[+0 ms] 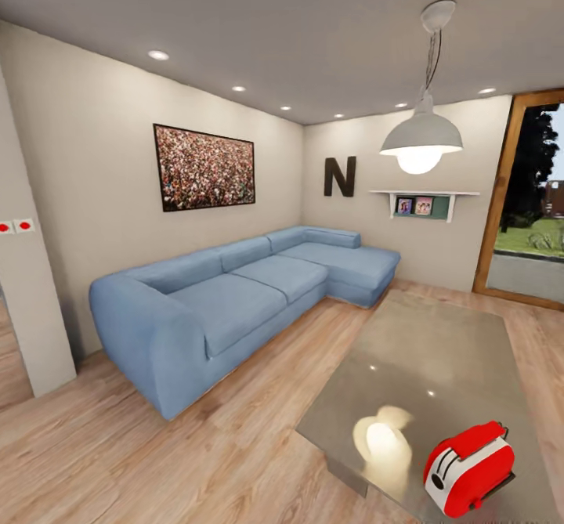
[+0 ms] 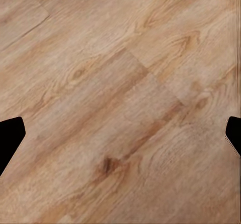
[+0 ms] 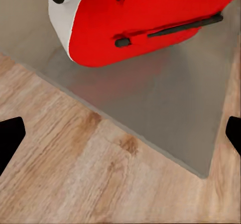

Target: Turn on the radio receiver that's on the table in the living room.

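Radio receiver (image 1: 468,468): a small rounded red case with a white edge band, a dark round dial on the white end face and a thin dark handle along its side. It sits tilted on the near right corner of the counter (image 1: 423,367), close to that corner's edges. In the right wrist view the radio receiver (image 3: 150,18) rests on the grey counter (image 3: 165,103) just inside the corner, its handle and a small dark knob facing the camera.

Left gripper (image 2: 120,133): two dark fingertips sit at opposite margins of its view, spread wide, holding nothing, over bare wood floor (image 2: 120,83).

Right gripper (image 3: 120,133): fingertips likewise spread wide and empty, apart from the radio receiver, over the floor just outside the counter corner.

Surface and room: the counter top is glossy grey-brown and mirrors the pendant lamp (image 1: 421,136). From left to right stand a framed picture (image 1: 204,168), a blue sectional sofa (image 1: 235,289), a dark letter N (image 1: 340,176), a small wall shelf (image 1: 424,199) and a wood-framed glass door (image 1: 525,203). Light wood planks cover the floor (image 1: 117,446).
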{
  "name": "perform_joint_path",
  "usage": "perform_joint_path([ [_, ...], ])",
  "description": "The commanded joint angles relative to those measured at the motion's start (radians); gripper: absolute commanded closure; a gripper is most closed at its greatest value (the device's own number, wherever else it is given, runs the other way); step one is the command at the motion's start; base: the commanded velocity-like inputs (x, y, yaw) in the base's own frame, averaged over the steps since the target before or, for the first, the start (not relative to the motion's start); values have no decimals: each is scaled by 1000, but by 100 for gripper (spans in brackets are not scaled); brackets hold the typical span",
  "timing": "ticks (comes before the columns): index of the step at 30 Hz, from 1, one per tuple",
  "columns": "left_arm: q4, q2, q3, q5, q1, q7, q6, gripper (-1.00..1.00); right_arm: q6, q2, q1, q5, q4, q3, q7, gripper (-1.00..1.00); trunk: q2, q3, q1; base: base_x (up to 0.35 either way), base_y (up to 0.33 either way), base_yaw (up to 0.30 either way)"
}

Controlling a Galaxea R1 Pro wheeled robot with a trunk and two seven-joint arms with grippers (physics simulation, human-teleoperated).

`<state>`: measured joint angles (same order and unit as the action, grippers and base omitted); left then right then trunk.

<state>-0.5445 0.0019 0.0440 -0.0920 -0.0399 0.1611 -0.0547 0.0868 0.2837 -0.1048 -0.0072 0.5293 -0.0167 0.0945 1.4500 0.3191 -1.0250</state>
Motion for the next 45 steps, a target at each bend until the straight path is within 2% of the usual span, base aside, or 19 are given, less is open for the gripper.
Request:
perform_joint_path([
  [1,0,0,0,0,0,0,0,-100,0,2,0,0,0,-12,18,-100,0,0,0,30,27,-280],
  [2,0,0,0,0,0,0,0,-100,0,3,0,1,0,-35,41,-100,0,-1,0,19,17,-280],
  [3,0,0,0,0,0,0,0,-100,0,4,0,5,1,-83,76,-100,0,-1,0,10,9,-280],
  [4,0,0,0,0,0,0,0,-100,0,4,0,6,2,-99,85,-100,0,-2,0,8,7,-280],
  [6,0,0,0,0,0,0,0,-100,0,4,0,8,4,-157,106,-100,0,-2,0,4,4,-279],
  [12,0,0,0,0,0,0,0,-100,1,11,0,9,17,-232,123,-100,0,-5,0,1,1,-277],
  [13,0,0,0,0,0,0,0,-100,1,20,0,10,21,-283,124,-100,0,-5,0,0,0,-277],
  [22,0,-3,0,0,0,0,-1,-100,0,31,0,7,44,-371,115,-100,0,-5,0,11,12,-277],
  [23,0,-3,0,0,0,0,-1,-100,0,32,0,6,48,-374,113,-100,0,-5,0,109,112,-277],
  [25,0,-1,0,0,0,-1,0,-100,-2,31,0,2,57,-384,53,-100,0,-5,0,184,174,-278],
  [28,0,-2,0,0,0,-1,1,-100,-3,30,0,-1,59,-387,11,-100,0,-5,0,235,214,-279],
  [45,0,0,0,0,0,-1,2,-100,-2,29,0,3,58,-388,-3,-100,0,-5,0,196,262,-279],
])
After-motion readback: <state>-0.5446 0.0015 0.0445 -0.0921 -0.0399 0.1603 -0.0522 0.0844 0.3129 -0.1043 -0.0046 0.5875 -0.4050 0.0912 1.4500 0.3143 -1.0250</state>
